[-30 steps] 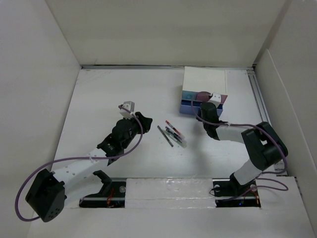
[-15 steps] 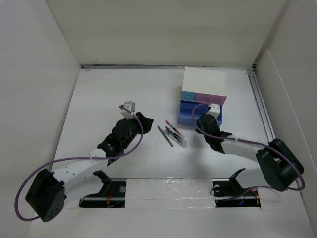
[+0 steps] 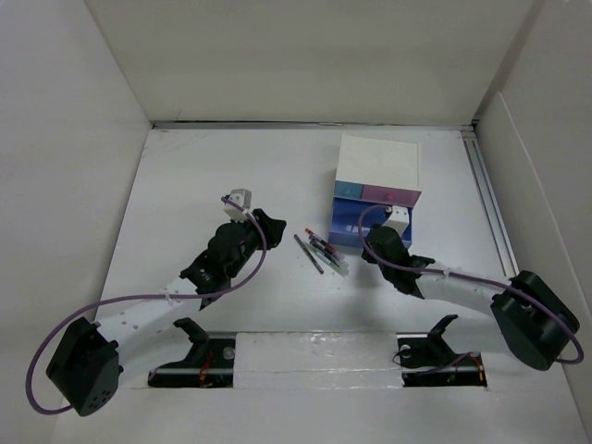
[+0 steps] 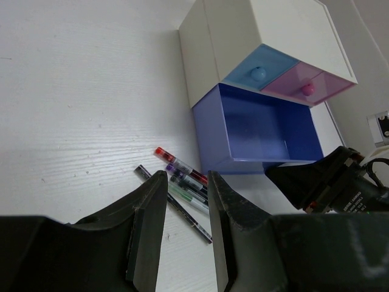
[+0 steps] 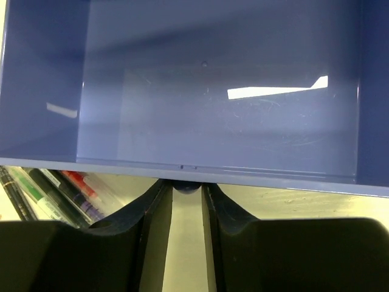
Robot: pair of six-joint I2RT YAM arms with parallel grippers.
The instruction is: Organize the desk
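The desk (image 3: 203, 166) is a wide white tabletop. A small white drawer box (image 3: 379, 159) stands at the back right, with its big blue drawer (image 3: 351, 228) pulled out and empty (image 5: 219, 91). My right gripper (image 5: 186, 190) is opening around the drawer's knob (image 5: 186, 185) at the front; in the top view it (image 3: 374, 242) sits just in front of the drawer. Several pens (image 3: 324, 252) lie loose on the desk left of the drawer, also seen in the left wrist view (image 4: 182, 181). My left gripper (image 3: 268, 222) is open and empty, left of the pens (image 4: 186, 177).
The box's light blue drawer (image 4: 261, 68) and pink drawer (image 4: 301, 86) at the top are closed. White walls enclose the desk. A metal rail (image 3: 490, 199) runs along the right side. A separate dark pen (image 3: 308, 253) lies left of the pile.
My right gripper has drawn back toward the near edge and pulled the blue drawer out of the box. The left arm has not moved.
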